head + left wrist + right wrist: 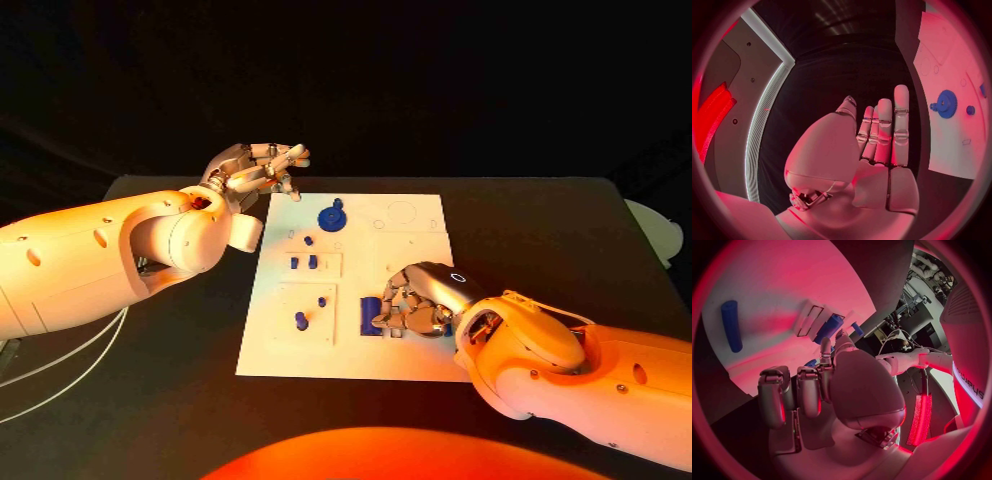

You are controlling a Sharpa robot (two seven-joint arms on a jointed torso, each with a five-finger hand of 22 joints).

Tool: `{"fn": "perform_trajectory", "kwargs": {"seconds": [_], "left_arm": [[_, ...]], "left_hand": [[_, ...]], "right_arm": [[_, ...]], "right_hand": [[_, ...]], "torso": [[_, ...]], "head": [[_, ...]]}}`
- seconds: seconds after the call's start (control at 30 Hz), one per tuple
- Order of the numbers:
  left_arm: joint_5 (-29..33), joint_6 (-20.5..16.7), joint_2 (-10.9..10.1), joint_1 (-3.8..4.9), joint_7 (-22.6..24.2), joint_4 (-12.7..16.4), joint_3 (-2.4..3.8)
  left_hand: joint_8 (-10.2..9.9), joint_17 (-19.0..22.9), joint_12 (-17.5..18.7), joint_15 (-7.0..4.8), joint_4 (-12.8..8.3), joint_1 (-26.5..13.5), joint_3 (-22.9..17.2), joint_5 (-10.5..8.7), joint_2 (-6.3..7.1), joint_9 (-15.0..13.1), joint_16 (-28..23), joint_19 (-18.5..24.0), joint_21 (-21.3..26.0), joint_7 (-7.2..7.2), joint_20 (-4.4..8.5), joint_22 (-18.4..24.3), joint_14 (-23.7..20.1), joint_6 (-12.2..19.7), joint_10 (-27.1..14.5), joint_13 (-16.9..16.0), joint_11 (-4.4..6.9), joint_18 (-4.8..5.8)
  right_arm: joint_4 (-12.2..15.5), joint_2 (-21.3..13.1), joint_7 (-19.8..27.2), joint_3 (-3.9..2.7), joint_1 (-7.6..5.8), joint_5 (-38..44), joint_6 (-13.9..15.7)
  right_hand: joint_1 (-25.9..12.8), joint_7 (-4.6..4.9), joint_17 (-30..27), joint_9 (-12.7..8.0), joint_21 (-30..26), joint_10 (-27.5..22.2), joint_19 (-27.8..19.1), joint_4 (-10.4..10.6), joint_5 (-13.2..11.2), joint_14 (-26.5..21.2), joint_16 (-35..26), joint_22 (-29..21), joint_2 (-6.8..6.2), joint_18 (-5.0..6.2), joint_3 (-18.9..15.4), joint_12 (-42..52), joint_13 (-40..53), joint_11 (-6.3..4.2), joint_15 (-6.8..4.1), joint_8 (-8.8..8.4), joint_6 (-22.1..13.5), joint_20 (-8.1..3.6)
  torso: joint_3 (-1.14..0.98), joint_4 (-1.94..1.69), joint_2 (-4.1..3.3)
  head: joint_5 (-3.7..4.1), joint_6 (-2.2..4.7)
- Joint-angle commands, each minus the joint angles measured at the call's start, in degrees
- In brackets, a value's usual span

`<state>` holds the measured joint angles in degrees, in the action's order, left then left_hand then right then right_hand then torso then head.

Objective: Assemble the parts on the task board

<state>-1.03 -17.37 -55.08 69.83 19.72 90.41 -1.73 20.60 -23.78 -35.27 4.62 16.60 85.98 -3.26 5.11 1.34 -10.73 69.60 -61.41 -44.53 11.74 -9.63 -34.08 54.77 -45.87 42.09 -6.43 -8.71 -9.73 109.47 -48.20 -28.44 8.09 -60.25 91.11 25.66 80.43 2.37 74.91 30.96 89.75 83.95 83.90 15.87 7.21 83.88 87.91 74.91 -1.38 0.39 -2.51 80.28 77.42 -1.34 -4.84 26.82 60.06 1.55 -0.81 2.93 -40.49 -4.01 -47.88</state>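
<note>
Closest to the camera, my right hand (414, 303) is hovering above the task board (346, 345) near its front right, fingers curled down over the blue parts there; I cannot tell whether it is actually gripping anything. Going left to right: my left hand (257, 166) is hovering off the board's far left corner, fingers loosely bent, holding nothing, as the left wrist view is showing (879, 135). The board is lying as a white rectangular plate in the middle of the black table (562, 230). On it I am counting one blue gear (333, 216) near the far edge, a few small blue pegs (303, 262) on the left side, and a blue cylinder (371, 318) lying just beside my right hand. The right wrist view is showing a long blue rod (731, 325) lying flat on the board, apart from the fingers. Beyond the table, the room is staying dark.
</note>
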Motion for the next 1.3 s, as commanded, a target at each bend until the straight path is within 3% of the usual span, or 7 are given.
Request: {"fn": "perform_trajectory", "kwargs": {"seconds": [0.03, 0.3, 0.47, 0.63, 0.77, 0.93, 1.3], "left_arm": [[-0.05, 0.76, 0.04, 0.06, 0.35, 0.18, 0.04], [-0.06, 0.71, -0.03, 0.06, 0.37, 0.22, 0.04], [-0.06, 0.71, -0.04, 0.06, 0.38, 0.2, 0.04], [-0.06, 0.75, -0.01, 0.06, 0.42, 0.15, 0.03], [-0.06, 0.81, 0.02, 0.06, 0.47, 0.17, 0.03], [-0.06, 0.9, 0.08, 0.06, 0.54, 0.25, 0.03], [-0.06, 0.99, 0.14, 0.05, 0.54, 0.24, 0.02]], "left_hand": [[0.37, 0.07, -0.25, -0.04, -0.02, -0.2, -0.31, 0.15, 0.37, 0.01, -0.09, 0.39, -0.02, 0.23, 0.19, -0.07, -0.24, 0.24, -0.43, 0.07, 0.0, -0.82], [0.37, 0.07, -0.25, -0.04, -0.02, -0.2, -0.31, 0.15, 0.37, 0.01, -0.09, 0.39, -0.02, 0.23, 0.19, -0.07, -0.24, 0.24, -0.43, 0.07, 0.0, -0.82], [0.37, 0.07, -0.25, -0.04, -0.02, -0.2, -0.31, 0.15, 0.37, 0.01, -0.09, 0.39, -0.02, 0.23, 0.19, -0.07, -0.24, 0.24, -0.43, 0.07, 0.0, -0.82], [0.37, 0.07, -0.25, -0.04, -0.02, -0.2, -0.31, 0.15, 0.37, 0.01, -0.09, 0.39, -0.02, 0.23, 0.19, -0.07, -0.24, 0.24, -0.43, 0.07, 0.0, -0.82], [0.37, 0.07, -0.25, -0.04, -0.02, -0.2, -0.31, 0.15, 0.37, 0.01, -0.09, 0.39, -0.02, 0.23, 0.19, -0.07, -0.24, 0.24, -0.43, 0.07, 0.0, -0.82], [0.46, 0.07, -0.38, -0.01, -0.05, -0.2, -0.41, 0.13, 0.41, 0.0, -0.02, 0.48, -0.02, 0.26, 0.15, -0.11, -0.35, 0.32, -0.66, 0.09, -0.04, -0.82], [0.46, 0.07, -0.38, -0.01, -0.05, -0.2, -0.41, 0.13, 0.41, 0.0, -0.02, 0.48, -0.02, 0.26, 0.15, -0.11, -0.35, 0.32, -0.66, 0.09, -0.04, -0.82]], "right_arm": [[-0.06, 0.03, -0.7, 0.0, 0.04, 2.04, -1.12], [-0.09, -0.04, -0.64, 0.0, 0.04, 2.25, -1.04], [0.54, -1.37, -0.11, -0.03, 0.03, 2.32, 2.42], [1.93, -5.1, 0.65, -0.19, -0.57, 0.21, 5.29], [2.74, -8.44, 0.36, -0.24, -1.33, -0.71, 4.33], [3.15, -12.06, -0.18, -0.2, -1.6, -0.09, 2.91], [3.06, -14.97, -2.04, 0.0, 0.24, 2.46, 0.78]], "right_hand": [[0.66, -0.4, 10.6, -0.06, 0.25, 1.89, 6.1, 0.34, -0.2, 5.22, 0.35, 15.09, -0.28, -0.39, 0.01, -0.05, 6.6, -0.65, -0.45, 0.11, 0.12, -0.39], [0.83, -0.38, 10.59, -0.09, 0.25, 1.9, 6.1, 0.42, -0.36, 5.22, 0.34, 15.09, -0.57, -0.39, 0.02, -0.04, 6.62, -0.65, -0.46, 0.11, 0.16, -0.41], [0.61, -0.27, 10.41, -0.16, 0.25, 1.67, 6.1, 0.71, -0.34, 5.18, 0.27, 15.09, -0.73, -0.39, -0.02, -0.56, 6.31, -0.59, -0.44, 0.05, 0.12, -0.42], [-1.34, 1.08, 9.96, -1.08, 0.25, 0.17, 6.1, 0.88, 0.07, 5.08, 0.07, 15.09, -1.1, -0.39, -0.13, -3.7, 4.48, 0.48, 0.33, -1.83, -2.37, 0.04], [-5.34, 1.74, 10.29, -1.09, 0.25, 1.18, 6.1, 0.87, -2.49, 5.15, 0.2, 15.09, -1.15, -0.39, -1.07, -1.35, 5.92, 1.19, 1.07, -2.21, -2.39, 0.73], [-5.56, 1.6, 10.37, -0.53, 0.25, 0.92, 6.1, 0.85, -1.18, 5.17, 0.23, 15.09, -1.41, -0.39, -1.53, -1.79, 5.68, 1.08, 1.0, -1.91, -2.3, 0.83], [-7.24, 1.36, 10.42, 0.56, 0.25, 0.72, 6.1, 0.98, -0.74, 5.17, 0.24, 15.09, -1.32, -0.39, -2.42, -2.13, 5.48, 0.93, 0.93, -1.25, -1.77, 0.88]], "torso": [[0.01, -0.04, -0.01], [0.02, -0.05, 0.02], [0.01, -0.05, 0.04], [0.02, 0.06, 0.13], [0.04, 0.19, 0.15], [0.03, 0.32, 0.17], [-0.02, 0.18, 0.15]], "head": [[0.07, -0.11], [0.15, -0.24], [0.22, -0.07], [0.33, 0.23], [0.73, 0.42], [1.24, 0.52], [1.87, 0.59]]}}
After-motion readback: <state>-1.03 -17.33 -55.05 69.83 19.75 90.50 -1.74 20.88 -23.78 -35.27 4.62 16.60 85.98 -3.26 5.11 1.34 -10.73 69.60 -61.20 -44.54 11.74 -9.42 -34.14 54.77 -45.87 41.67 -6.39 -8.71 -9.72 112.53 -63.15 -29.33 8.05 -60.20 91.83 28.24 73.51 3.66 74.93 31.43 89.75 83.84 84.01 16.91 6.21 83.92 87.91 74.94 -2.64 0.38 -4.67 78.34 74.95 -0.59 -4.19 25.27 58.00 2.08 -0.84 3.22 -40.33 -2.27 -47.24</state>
